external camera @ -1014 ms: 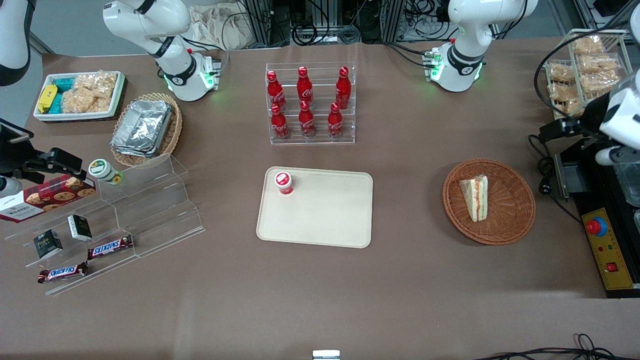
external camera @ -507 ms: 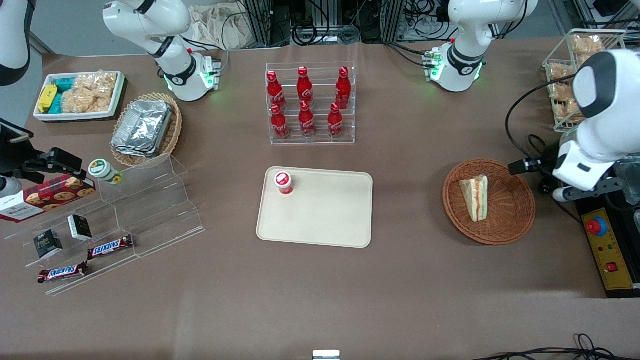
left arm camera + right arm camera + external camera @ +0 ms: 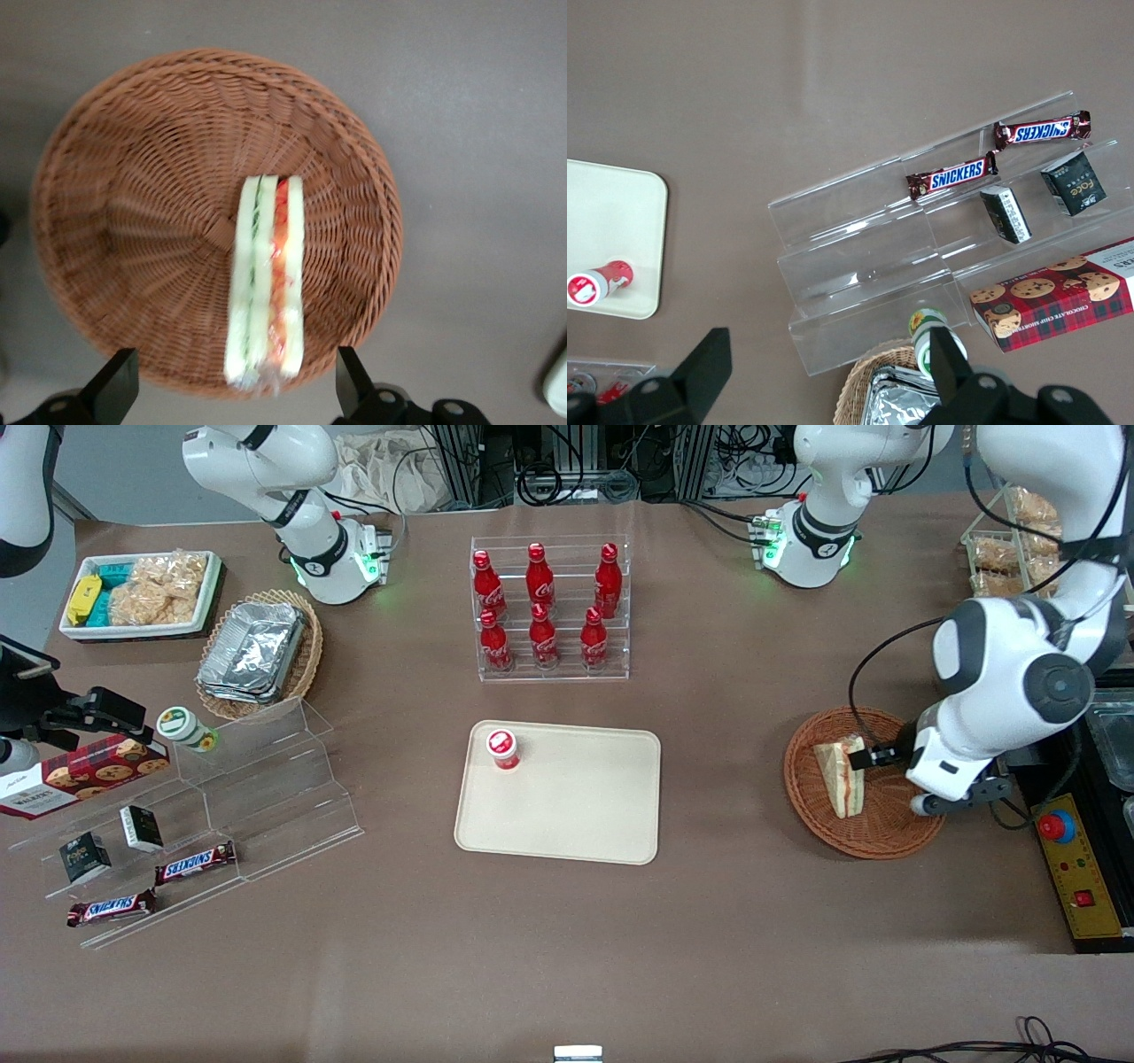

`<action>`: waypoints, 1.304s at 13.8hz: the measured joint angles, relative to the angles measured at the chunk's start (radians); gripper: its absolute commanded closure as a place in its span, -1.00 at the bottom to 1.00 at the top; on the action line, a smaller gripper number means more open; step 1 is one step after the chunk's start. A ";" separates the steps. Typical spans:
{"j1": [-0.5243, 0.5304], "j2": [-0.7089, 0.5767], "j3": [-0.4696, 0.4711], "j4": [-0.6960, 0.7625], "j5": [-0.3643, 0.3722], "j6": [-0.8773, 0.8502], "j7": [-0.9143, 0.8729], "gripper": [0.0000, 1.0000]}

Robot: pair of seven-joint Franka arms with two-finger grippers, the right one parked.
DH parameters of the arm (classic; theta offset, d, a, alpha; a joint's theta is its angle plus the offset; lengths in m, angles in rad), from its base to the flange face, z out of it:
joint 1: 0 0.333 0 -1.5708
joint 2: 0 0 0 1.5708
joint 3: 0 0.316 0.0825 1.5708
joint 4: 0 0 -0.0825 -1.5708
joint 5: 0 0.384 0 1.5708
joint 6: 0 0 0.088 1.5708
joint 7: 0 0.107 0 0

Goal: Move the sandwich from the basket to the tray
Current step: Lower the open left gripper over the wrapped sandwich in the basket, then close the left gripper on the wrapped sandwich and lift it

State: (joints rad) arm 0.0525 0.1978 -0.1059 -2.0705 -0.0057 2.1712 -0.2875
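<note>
Claw (image 3: 232,390) hangs wide open over the round woven wicker basket (image 3: 115,212), layered triangular sandwich (image 3: 264,283) lying inside.

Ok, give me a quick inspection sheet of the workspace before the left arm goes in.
Surface: brown table, flat.
Sandwich: lying in the basket, filling edge up.
Tray: toward the table's middle, holding a small red-capped bottle near one corner.
Clutter: rack of red cola bottles; clear stepped stand with Snickers bars; wicker basket of foil containers.
Gripper: open, above the basket, fingers straddling the sandwich's end.
Cables: one black cable loops above the basket rim.
Surroundings: red stop button beside the basket.
</note>
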 measured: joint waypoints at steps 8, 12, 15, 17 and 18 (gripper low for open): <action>-0.034 0.112 -0.001 -0.049 0.017 0.138 -0.015 -1.00; -0.034 0.135 0.002 -0.087 0.048 0.187 -0.015 -0.61; -0.034 0.139 0.003 -0.087 0.055 0.188 -0.015 0.26; -0.034 0.139 0.004 -0.087 0.057 0.190 -0.015 0.52; -0.034 0.138 0.005 -0.087 0.058 0.190 -0.015 0.53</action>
State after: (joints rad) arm 0.0189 0.3356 -0.1009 -2.1578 0.0519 2.3610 -0.3022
